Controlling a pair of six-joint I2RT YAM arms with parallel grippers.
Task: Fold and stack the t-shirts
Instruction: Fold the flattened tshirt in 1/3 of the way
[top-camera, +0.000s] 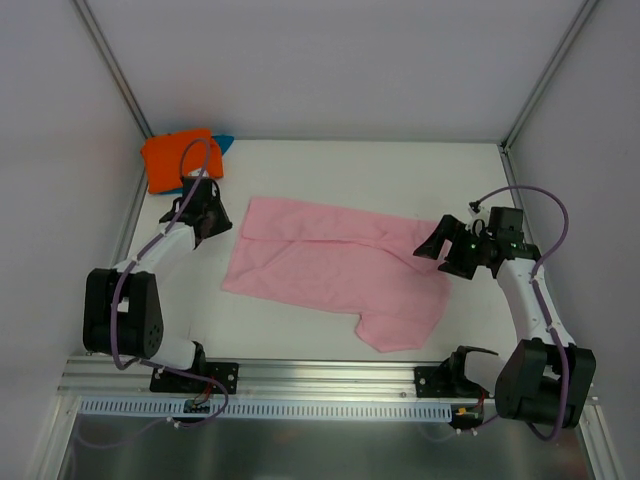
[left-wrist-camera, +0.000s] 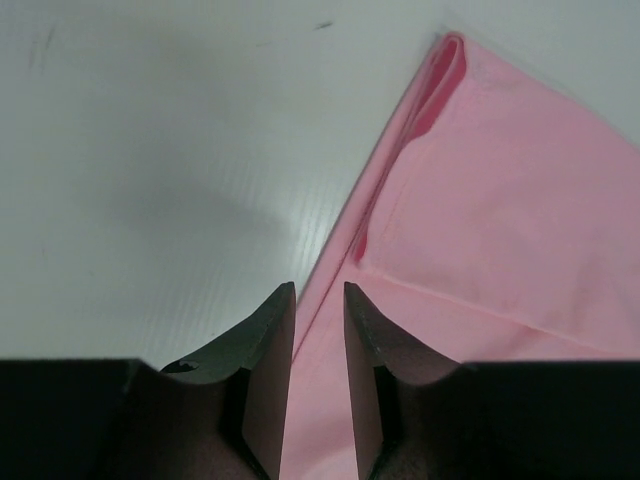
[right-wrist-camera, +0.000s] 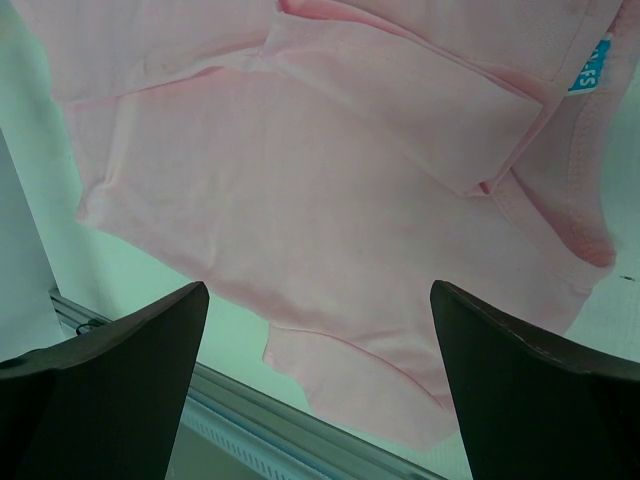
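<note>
The light pink t-shirt (top-camera: 330, 265) lies spread across the middle of the table, partly folded, with a sleeve pointing to the front right. My left gripper (top-camera: 218, 226) hovers by the shirt's back left edge. In the left wrist view (left-wrist-camera: 319, 290) its jaws stand a narrow gap apart, with the flat pink hem (left-wrist-camera: 330, 330) showing between them. My right gripper (top-camera: 432, 250) hovers over the shirt's right side and is wide open and empty in the right wrist view (right-wrist-camera: 318, 290), near the collar (right-wrist-camera: 585, 200) and small neck tag (right-wrist-camera: 598, 75). The folded orange t-shirt (top-camera: 175, 158) lies on the teal-blue one (top-camera: 224, 142) at the back left.
White walls with metal frame posts (top-camera: 115, 75) close the table on three sides. A metal rail (top-camera: 330, 375) runs along the near edge between the arm bases and also shows in the right wrist view (right-wrist-camera: 250, 420). Bare white table (top-camera: 400, 170) lies behind the pink shirt.
</note>
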